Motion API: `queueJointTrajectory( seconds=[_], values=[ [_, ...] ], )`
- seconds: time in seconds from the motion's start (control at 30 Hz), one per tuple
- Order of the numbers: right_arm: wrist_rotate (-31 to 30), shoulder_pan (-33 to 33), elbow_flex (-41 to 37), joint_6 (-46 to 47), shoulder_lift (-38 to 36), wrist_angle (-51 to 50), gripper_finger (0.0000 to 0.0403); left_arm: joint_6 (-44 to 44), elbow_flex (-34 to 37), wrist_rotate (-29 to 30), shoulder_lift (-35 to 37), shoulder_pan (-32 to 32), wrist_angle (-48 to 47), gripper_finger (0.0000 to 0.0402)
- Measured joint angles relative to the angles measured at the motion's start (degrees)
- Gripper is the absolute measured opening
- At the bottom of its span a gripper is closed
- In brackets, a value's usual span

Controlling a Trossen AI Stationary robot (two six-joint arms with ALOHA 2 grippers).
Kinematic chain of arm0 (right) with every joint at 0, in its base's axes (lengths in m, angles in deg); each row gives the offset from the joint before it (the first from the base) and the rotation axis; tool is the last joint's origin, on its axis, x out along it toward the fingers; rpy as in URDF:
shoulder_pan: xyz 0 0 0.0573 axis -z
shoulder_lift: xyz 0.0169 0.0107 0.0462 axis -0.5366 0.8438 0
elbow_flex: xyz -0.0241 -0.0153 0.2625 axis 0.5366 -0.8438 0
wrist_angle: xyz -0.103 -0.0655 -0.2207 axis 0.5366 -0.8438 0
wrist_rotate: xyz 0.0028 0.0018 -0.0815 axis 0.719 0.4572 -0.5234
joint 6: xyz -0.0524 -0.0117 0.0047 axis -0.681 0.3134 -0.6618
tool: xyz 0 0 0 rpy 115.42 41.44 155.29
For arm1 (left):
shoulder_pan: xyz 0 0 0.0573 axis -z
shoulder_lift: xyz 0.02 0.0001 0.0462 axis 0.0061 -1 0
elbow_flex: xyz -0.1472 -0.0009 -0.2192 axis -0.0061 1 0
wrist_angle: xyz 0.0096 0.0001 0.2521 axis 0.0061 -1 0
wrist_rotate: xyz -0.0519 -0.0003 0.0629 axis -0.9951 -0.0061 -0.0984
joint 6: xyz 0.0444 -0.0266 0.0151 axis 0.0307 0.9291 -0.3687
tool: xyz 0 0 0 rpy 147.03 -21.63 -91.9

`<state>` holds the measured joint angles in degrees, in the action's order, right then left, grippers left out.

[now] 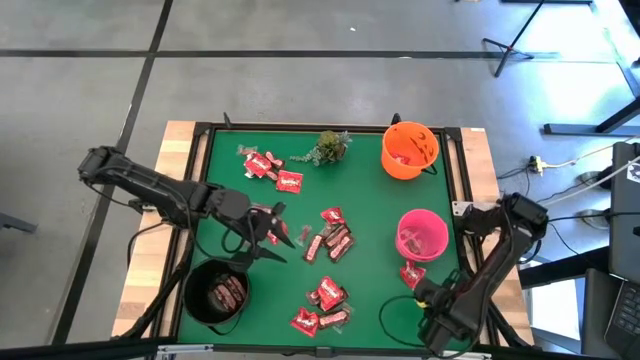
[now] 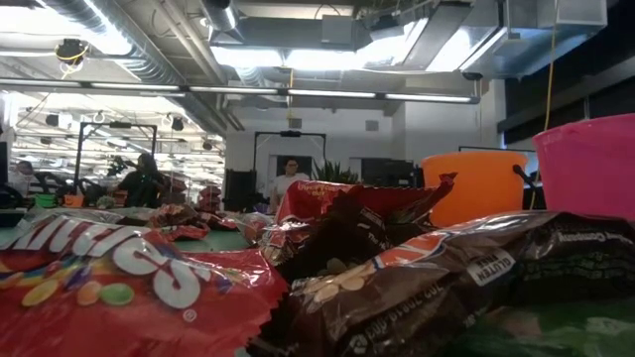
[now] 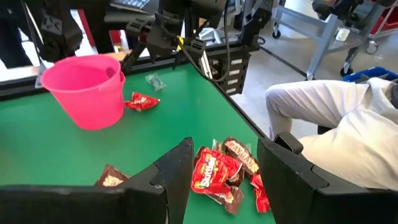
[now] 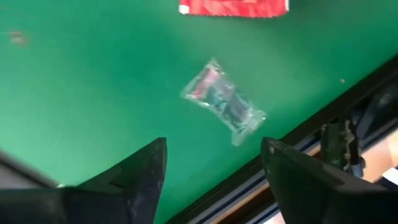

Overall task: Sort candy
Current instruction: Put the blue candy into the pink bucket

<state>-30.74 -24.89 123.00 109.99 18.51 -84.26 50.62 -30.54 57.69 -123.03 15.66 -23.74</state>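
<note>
Right claw spread above clear-wrapped candy.

Glossy, crinkled foil on the red candy, a clear shiny film on one sweet. Matt green cloth covers the desk, bare wood at its edges. Smooth plastic pink bucket.

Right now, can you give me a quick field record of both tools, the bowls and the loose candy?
left tool: open, above the mat beside the black bowl, empty
right tool: open, over a clear-wrapped candy near the mat's edge
pink bowl: candy inside
orange bowl: candy inside
loose candy: red packets and brown bars mid-mat
plant sprig: far side of the mat
</note>
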Motion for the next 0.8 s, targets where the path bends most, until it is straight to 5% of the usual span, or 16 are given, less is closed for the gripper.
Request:
queueJointTrajectory(
  seconds=[0.57,0.8],
  values=[
    [4.45,0.37,-14.49,4.06,-0.02,16.6,0.0218,-0.23,0.0,0.48,-0.92,2.69,1.9,0.0167],
    [7.06,0.37,-13.61,2.95,0.09,17.67,0.0126,-0.29,0.0,0.61,-0.92,2.67,1.86,0.0167]
  ],
)
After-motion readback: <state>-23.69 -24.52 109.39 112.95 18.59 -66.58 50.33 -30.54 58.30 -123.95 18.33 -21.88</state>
